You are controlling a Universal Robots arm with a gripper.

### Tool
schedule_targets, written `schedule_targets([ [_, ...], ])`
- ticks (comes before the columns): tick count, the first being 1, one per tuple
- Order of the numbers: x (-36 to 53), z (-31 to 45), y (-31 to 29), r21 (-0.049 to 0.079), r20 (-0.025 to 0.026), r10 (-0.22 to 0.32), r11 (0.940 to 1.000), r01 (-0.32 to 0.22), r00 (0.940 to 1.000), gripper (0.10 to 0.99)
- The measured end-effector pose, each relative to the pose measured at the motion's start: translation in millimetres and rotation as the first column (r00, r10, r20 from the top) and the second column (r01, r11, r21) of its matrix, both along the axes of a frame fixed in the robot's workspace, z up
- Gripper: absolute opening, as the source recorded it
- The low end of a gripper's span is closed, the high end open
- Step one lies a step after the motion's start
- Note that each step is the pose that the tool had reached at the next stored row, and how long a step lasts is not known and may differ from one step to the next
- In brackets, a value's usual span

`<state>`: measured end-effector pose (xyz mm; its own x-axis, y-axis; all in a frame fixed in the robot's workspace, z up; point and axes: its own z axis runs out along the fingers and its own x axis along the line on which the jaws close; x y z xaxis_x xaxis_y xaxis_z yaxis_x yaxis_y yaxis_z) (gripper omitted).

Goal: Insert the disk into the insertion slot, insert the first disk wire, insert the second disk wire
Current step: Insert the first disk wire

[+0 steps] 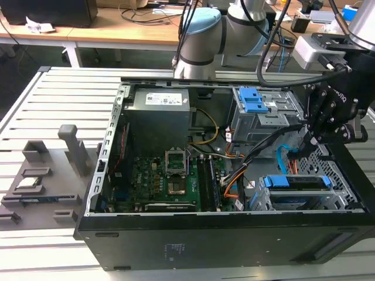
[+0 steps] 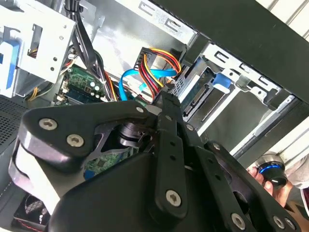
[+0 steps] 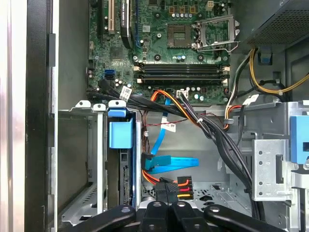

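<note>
The gripper (image 3: 167, 200) is clamping the first disk wire (image 3: 181, 183) by its plug; the disk (image 3: 126, 181) in the insertion slot (image 3: 100, 159) is lying just beside the plug.

Open tower case (image 1: 234, 237): 1. Mounted inside: 1 motherboard (image 3: 159, 46) carrying 1 processor socket (image 3: 181, 31) and what appear to be 4 memory slots (image 3: 181, 72); 1 power supply (image 1: 158, 120). Metal cages: 2, namely the insertion slot (image 3: 99, 159) and a grey cage (image 1: 275, 120). Blue plastic tabs (image 1: 252, 100): on both cages. Thin cabling by the cages: 1 first disk wire (image 3: 182, 183), red and orange with 1 dark plug; 1 second disk wire (image 3: 176, 163), light blue and flat. Robot: 1 arm (image 1: 199, 41), 1 gripper (image 3: 168, 195). Beside the case: 1 grey fixture plate (image 1: 47, 202).
</note>
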<state>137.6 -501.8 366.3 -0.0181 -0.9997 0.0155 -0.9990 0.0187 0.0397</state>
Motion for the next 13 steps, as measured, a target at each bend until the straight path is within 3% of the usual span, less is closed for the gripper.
schedule_targets([
  [3,0.0,0.0,0.0,0.0,0.0,0.0,1.0,0.0,1.0,0.302],
  [5,0.0,-0.4,0.5,0.0,-0.0001,0.0,1.0,0.0,1.0,0.302],
  [7,0.0,-3.4,4.8,-0.001,-0.0001,0.0,1.0,0.0,1.0,0.302],
  [10,0.0,-7.0,4.8,-0.013,0.0,0.0,0.9999,0.0,1.0,0.302],
  [13,0.0,-8.7,4.8,-0.015,0.0,0.0,0.9999,0.0,1.0,0.302],
])
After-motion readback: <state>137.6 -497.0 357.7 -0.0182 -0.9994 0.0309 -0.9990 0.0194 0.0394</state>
